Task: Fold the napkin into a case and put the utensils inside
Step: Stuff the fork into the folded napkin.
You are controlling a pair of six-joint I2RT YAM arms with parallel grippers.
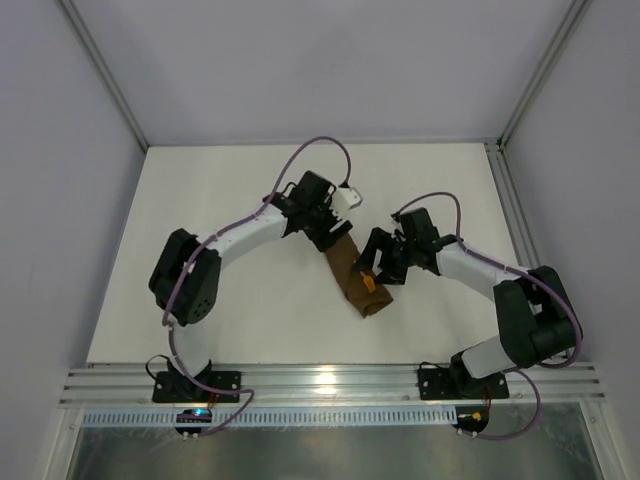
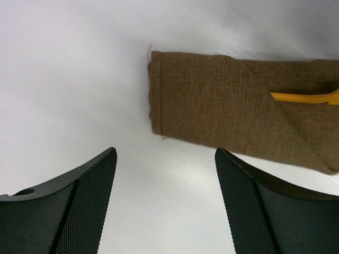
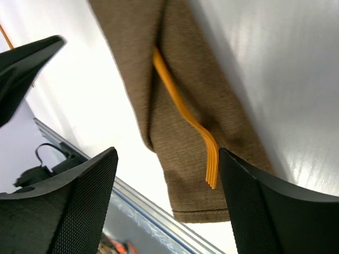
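The case (image 1: 356,282) lies slantwise at the centre of the top view on the worktop (image 1: 250,200). The fork (image 3: 183,106) is tucked under its fold, tines poking out. The left end effector (image 2: 164,159) and right end effector (image 3: 167,156) both stand open, gripping nothing. A clean finish likely means leaving the fork as it is while the left end effector goes for the other orange utensil.

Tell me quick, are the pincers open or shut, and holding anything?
Left pincer: open, holding nothing.
Right pincer: open, holding nothing; the fork rests tucked in the case.
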